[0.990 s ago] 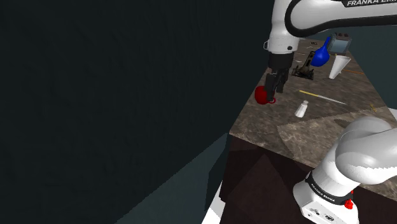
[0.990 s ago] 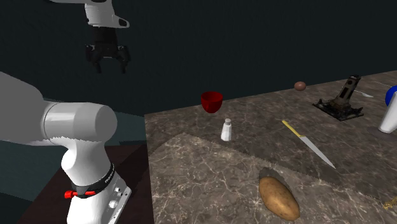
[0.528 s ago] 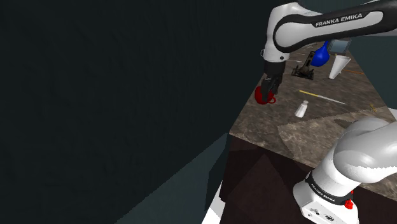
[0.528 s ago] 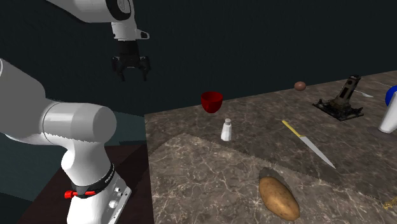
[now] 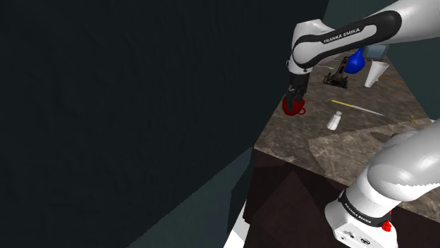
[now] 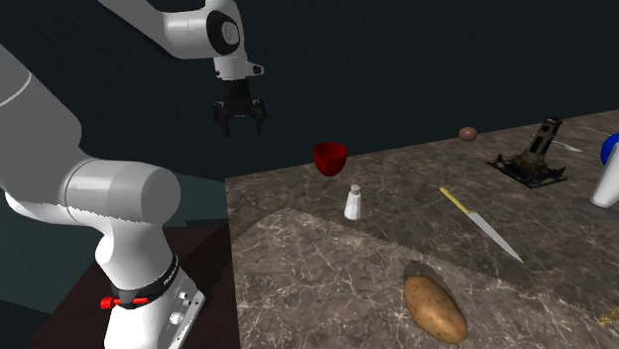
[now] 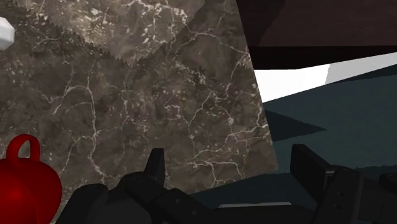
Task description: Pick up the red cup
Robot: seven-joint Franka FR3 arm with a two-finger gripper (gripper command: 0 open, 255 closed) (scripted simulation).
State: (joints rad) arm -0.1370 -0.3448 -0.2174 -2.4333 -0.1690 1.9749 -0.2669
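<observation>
From my end the gripper (image 6: 238,121) is spread wide with nothing in it, hanging over the counter (image 6: 327,258) edge. The red cup (image 6: 330,157) sits upright near the counter's corner, lower down and off to one side of the fingers, not between them.

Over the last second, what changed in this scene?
The gripper travelled down and toward the second exterior view's right, nearing the red cup, open and holding nothing. The cup, white shaker, knife and potato stayed put.
</observation>
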